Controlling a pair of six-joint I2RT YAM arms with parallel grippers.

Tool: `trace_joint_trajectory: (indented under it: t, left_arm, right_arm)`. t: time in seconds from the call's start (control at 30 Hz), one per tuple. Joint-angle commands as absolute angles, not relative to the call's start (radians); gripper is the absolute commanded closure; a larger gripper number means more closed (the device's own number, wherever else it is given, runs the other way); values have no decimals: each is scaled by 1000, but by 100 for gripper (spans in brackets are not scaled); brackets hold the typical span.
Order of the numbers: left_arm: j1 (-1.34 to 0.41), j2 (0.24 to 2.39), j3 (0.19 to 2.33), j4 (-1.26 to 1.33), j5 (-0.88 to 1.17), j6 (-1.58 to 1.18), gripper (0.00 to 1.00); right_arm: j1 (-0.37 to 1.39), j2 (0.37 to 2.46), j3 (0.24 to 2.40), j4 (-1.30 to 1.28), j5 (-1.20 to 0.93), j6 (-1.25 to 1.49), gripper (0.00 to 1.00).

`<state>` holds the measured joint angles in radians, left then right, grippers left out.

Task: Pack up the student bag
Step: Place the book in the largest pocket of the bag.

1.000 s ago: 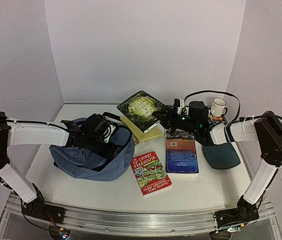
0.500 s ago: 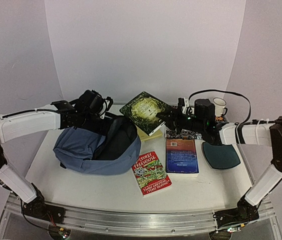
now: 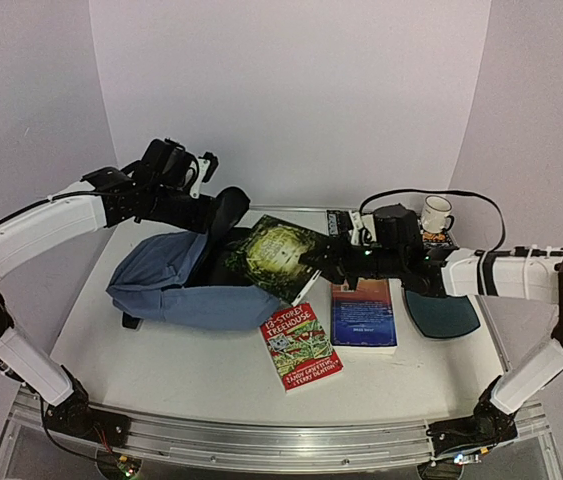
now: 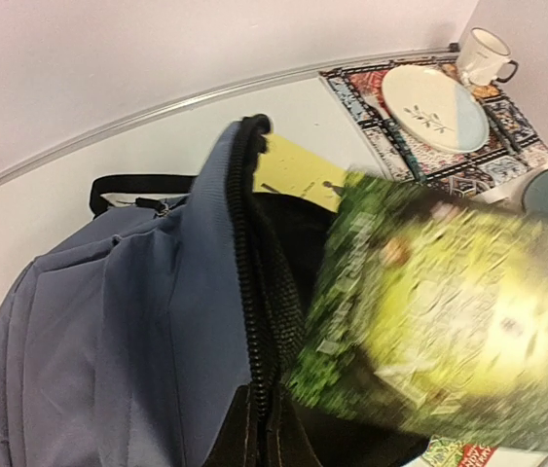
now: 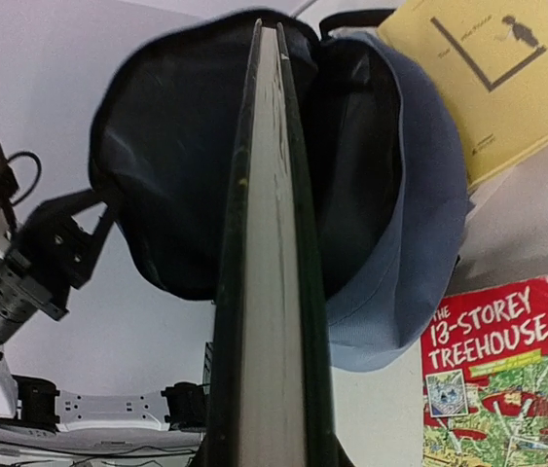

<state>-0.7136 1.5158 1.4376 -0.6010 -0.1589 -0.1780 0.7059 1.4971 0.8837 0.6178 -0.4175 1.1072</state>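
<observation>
The slate-blue student bag (image 3: 161, 285) lies on its side at the table's left, its dark mouth facing right. My left gripper (image 3: 219, 210) is shut on the bag's zippered top rim (image 4: 254, 321) and holds it lifted, so the mouth gapes. My right gripper (image 3: 323, 262) is shut on a green hardcover book (image 3: 273, 255), held tilted with its far edge at the opening. In the right wrist view the book's page edge (image 5: 269, 292) points straight into the bag's black lining (image 5: 166, 165). The left wrist view shows the book (image 4: 439, 311) blurred beside the zipper.
A red "13-Storey Treehouse" book (image 3: 301, 345) and a blue-orange book (image 3: 363, 312) lie flat at centre. A yellow book (image 5: 488, 68) sits behind the bag. A plate (image 4: 434, 107) on a patterned mat (image 4: 381, 141), a white mug (image 3: 436, 212) and a dark oval pad (image 3: 443, 310) are at the right.
My left gripper has shut on the bag's rim and raised it up and back, opening the mouth. My right gripper has carried the green book leftward to the opening.
</observation>
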Motion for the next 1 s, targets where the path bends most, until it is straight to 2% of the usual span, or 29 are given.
trace_joint_trajectory:
  t: [0.0, 0.47, 0.93, 0.97]
  left_arm:
    - [-714, 1435, 1515, -531, -40, -146, 100]
    - [-718, 1299, 1374, -474, 259, -119, 100]
    - [-723, 1137, 1170, -466, 339, -170, 100]
    - [-723, 1120, 1151, -466, 323, -182, 100]
  right_arm:
    - [783, 1570, 1009, 711, -446, 1107, 100]
    - [864, 1969, 1331, 800, -478, 1324, 100]
    - [936, 2246, 1600, 664, -456, 1307, 100]
    - [941, 2271, 1624, 654, -454, 1303, 97]
